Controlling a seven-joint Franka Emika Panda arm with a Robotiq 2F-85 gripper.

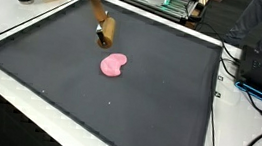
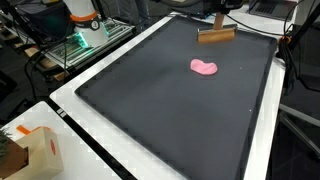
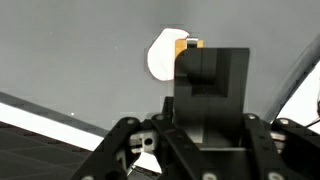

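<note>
A pink, bean-shaped blob [image 1: 114, 66] lies on a dark mat [image 1: 88, 98] and shows in both exterior views [image 2: 205, 68]. Just beyond it a roller with a wooden head [image 1: 103, 34] hangs above the mat [image 2: 215, 36], and its long handle slants up out of the picture. In the wrist view my gripper [image 3: 208, 118] is shut on the roller's black grip [image 3: 212, 85]. Past the grip, a bit of wood [image 3: 185, 45] and the pale blob [image 3: 160, 55] show. The gripper body is mostly cut off in both exterior views.
The mat has a raised black rim [image 2: 100, 130] and sits on a white table [image 1: 235, 126]. Cables [image 1: 259, 94] trail beside it. A cardboard box [image 2: 35, 152] stands at one corner, and electronics with a green light [image 2: 82, 40] stand near another.
</note>
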